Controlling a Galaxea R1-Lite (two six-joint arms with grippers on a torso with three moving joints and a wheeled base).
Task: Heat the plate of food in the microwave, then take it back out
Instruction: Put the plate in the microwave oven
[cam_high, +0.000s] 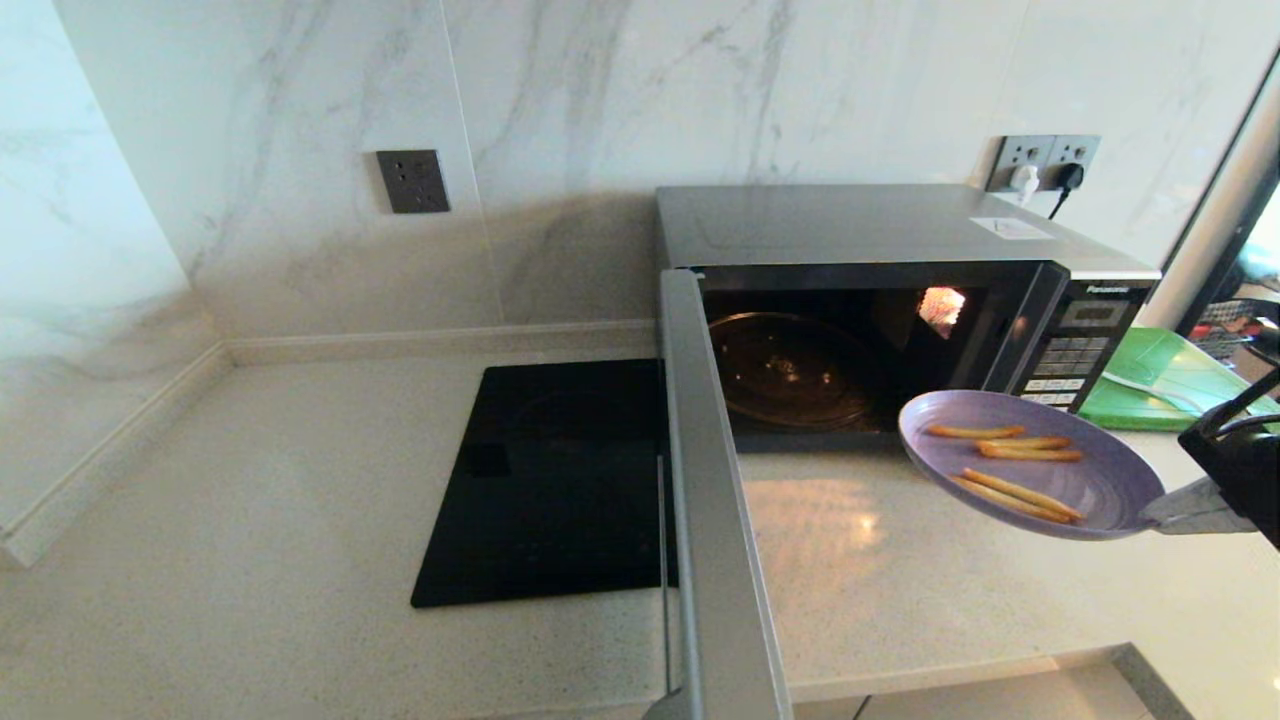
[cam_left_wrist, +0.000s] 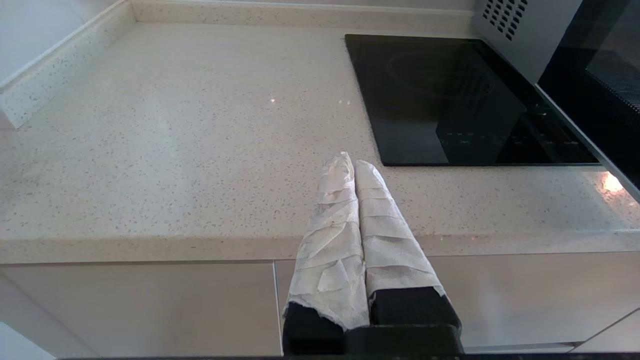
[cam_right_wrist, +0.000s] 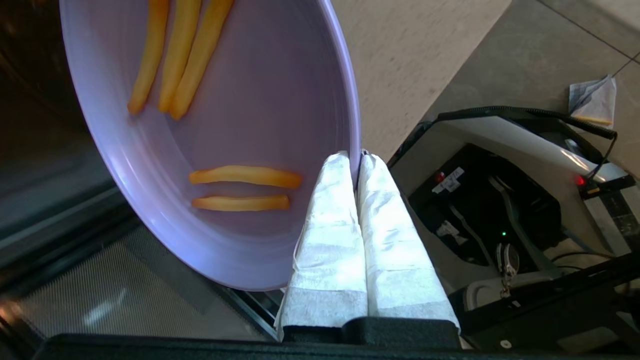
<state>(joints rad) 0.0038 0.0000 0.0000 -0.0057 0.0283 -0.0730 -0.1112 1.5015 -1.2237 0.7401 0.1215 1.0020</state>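
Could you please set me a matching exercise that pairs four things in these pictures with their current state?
Things:
1. plate
2. microwave
3. left gripper
4. cooktop

States:
A. door swung open, lamp lit inside
B. shut on nothing, over the counter edge
C. held in the air by its rim, in front of the open oven
D. lying flat in the counter, nothing on it

Pairs: 1-C, 2-A, 3-B, 4-D. The right gripper pinches the plate's rim.
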